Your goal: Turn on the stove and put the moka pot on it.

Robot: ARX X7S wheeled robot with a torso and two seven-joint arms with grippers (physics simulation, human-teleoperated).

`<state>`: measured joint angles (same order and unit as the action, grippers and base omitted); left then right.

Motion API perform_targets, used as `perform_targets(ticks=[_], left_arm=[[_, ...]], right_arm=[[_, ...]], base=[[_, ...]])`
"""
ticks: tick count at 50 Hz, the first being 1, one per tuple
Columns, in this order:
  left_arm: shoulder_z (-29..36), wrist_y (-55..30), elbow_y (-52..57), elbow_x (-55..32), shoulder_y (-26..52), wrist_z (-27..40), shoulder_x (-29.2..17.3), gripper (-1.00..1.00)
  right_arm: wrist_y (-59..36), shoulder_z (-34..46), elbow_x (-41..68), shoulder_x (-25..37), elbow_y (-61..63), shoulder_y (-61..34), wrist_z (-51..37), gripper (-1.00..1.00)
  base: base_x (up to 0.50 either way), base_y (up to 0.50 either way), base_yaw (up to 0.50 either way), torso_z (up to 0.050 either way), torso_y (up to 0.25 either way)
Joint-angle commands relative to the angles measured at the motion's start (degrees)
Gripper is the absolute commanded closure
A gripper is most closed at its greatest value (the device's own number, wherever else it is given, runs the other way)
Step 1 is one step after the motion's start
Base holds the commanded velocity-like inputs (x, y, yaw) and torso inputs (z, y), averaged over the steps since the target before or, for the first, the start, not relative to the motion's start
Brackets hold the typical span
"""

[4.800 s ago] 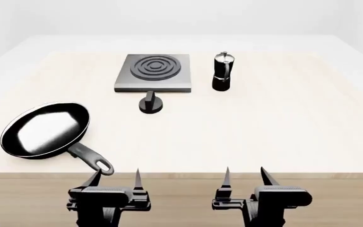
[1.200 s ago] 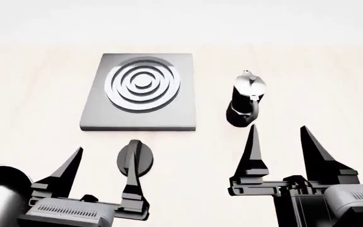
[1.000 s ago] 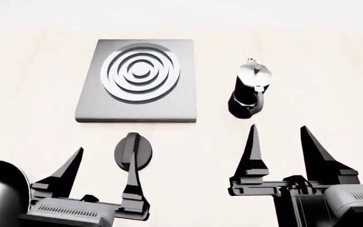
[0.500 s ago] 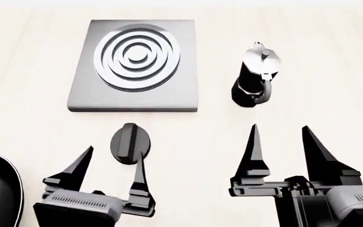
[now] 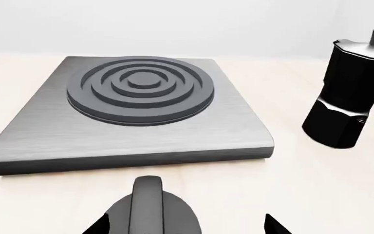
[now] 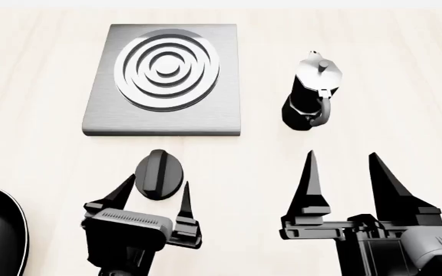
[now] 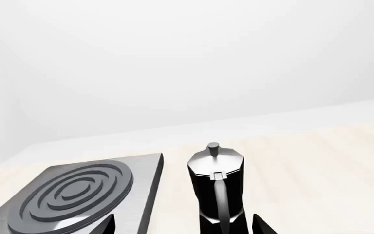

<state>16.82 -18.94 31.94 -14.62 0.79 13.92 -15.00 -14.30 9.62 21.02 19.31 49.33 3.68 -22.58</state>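
The left claw (image 6: 153, 198) stands released, its two fingers spread to either side of the knob (image 6: 159, 174), which lies partly between the tips already. No touch shows in the head view; in the left wrist view the knob (image 5: 149, 212) fills the near edge with both fingertips flanking it. The knob's raised ridge runs straight away from the claw, toward the stove (image 6: 167, 115), so its long axis lies along the claw's reach and across the gap between the fingers. That suits a grip on the ridge's two flat sides, by my reading, once the claw advances a little.

The stove sits on the worktop (image 6: 44, 86) directly beyond the knob, apart from it. The right claw (image 6: 342, 184) is also released and holds nothing. The moka pot (image 6: 311, 95) stands upright ahead of it, well clear of the tips, beside the stove's right edge without touching. Its handle faces back toward the right claw, spout side away. The left arm is nearer the knob, the right nearer the pot.
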Motion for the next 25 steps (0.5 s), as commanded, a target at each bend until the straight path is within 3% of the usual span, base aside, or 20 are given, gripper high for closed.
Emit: perform_targets(ticks=[1, 25], left_arm=[[-0.3, 1.5, -4.6, 1.9, 2.1, -0.8, 2.1, -1.0], [0.8, 4.9, -13.1, 2.3, 4.1, -1.3, 2.4, -1.0]], right_arm=[[-0.2, -1.5, -0.3, -0.7, 0.7, 0.3, 1.0, -1.0], [0.1, -1.4, 0.8, 0.2, 1.2, 0.4, -0.1, -1.0]], base=[[0.0, 0.0, 0.0, 0.0, 0.0], [0.0, 0.0, 0.0, 0.0, 0.0]])
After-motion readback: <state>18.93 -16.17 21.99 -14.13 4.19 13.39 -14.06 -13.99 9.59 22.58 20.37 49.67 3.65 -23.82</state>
